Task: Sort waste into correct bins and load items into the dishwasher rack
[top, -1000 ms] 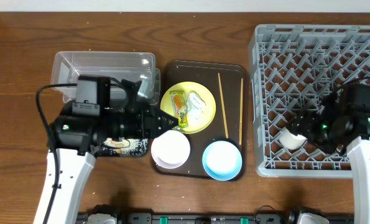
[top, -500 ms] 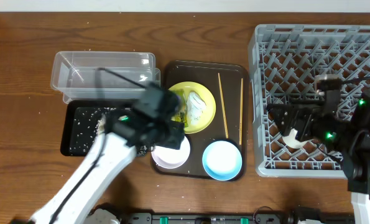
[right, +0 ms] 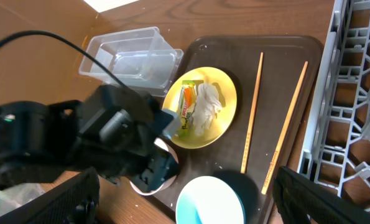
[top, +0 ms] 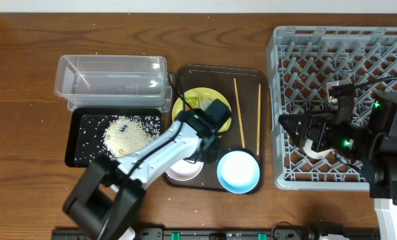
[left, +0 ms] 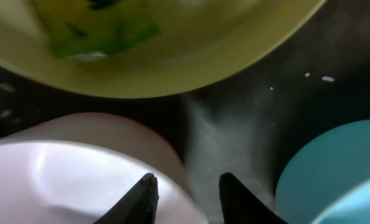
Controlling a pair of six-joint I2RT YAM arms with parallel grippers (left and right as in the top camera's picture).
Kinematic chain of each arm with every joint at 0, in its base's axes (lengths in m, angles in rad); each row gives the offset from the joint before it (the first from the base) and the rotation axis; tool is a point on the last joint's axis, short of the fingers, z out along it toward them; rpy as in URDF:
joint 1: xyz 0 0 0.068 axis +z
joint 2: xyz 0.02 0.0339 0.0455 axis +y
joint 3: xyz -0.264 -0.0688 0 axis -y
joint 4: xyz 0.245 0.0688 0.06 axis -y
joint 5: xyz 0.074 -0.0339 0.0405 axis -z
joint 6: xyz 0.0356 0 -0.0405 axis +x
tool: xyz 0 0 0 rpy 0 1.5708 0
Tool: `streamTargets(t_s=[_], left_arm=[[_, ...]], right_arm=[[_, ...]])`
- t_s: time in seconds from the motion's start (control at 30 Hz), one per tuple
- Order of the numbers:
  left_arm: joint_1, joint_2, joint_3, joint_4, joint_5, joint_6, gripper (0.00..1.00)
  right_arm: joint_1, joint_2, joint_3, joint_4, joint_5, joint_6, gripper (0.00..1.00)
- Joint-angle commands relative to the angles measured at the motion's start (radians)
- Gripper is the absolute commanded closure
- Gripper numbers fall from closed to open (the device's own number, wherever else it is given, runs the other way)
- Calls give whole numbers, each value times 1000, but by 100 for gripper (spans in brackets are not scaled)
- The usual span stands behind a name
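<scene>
Brown wooden counter (top: pixel 25 80). At centre left, the black tub (top: pixel 75 133) holds rice (top: pixel 126 132). The yellow plate (right: pixel 225 87) on the tray (top: pixel 248 73) carries wrapper (right: pixel 186 109) and napkin (right: pixel 206 106). The white cup (top: pixel 316 151) sits in the rack (top: pixel 278 67), right. Left claw (left: pixel 188 193) gapes beside the pink bowl (left: pixel 73 168); right claw (right: pixel 188 186) spreads wide.

Overhead view: even, bright light, sharp, with soft shadows on the tabletop (top: pixel 25 80). Left wrist view — dim, too close, the plate (left: pixel 191 62) blurred. Right wrist view bright, slightly soft.
</scene>
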Motion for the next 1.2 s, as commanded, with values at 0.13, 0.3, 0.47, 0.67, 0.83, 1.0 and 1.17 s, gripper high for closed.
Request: streamTargets(t_s=[0.13, 0.3, 0.47, 0.67, 0.83, 1.0, 1.17], left_arm=[[-16, 26, 8, 5, -25, -31, 94], [-16, -21, 10, -8, -23, -31, 94], [-8, -174, 13, -25, -23, -31, 94], [158, -409, 13, -72, 133, 47, 94], [487, -499, 11, -145, 452, 220, 94], [826, -457, -13, -240, 882, 478, 94], [1026, -354, -87, -278, 1117, 682, 94]], right_arm=[[7, 1, 10, -2, -5, -10, 12], [7, 1, 10, -2, -5, -10, 12], [7, 1, 10, -2, -5, -10, 12], [7, 1, 10, -1, -5, -10, 12], [7, 1, 10, -2, 11, -10, 12], [7, 1, 10, -2, 11, -10, 12], [7, 1, 10, -2, 10, -2, 12]])
